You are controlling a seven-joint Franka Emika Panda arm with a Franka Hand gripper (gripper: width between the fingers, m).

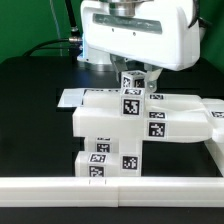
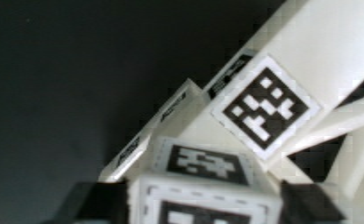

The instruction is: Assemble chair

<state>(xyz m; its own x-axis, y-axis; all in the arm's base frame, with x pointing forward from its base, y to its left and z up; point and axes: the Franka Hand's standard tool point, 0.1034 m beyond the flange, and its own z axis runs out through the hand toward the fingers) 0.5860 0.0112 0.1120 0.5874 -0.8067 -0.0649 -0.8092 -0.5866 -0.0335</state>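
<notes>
Above the chair (image 1: 125,125), the arm is hanging nearly straight down, its wide white wrist housing filling the top of the exterior view. Gripper (image 1: 138,80) is sitting right at the top of the small upright tagged block (image 1: 131,92) that sticks up from the assembly. Fingers are on either side of that block, with the jaws apart.

Chair is standing on the black table (image 1: 30,110), pressed up against the long white rail (image 1: 110,188) along the front edge. Wide flat part is lying across the middle, with a tagged block stacked below it, reaching down to the rail.

Exterior view is giving the whole layout: rail, table, plus a flat white marker board (image 1: 72,97) lying behind the chair on that view's left.

Wrist view is showing only close-up white chair parts (image 2: 250,100) with tags, against dark table (image 2: 72,80); dark shapes at the frame's bottom corners are the gripper fingers.
</notes>
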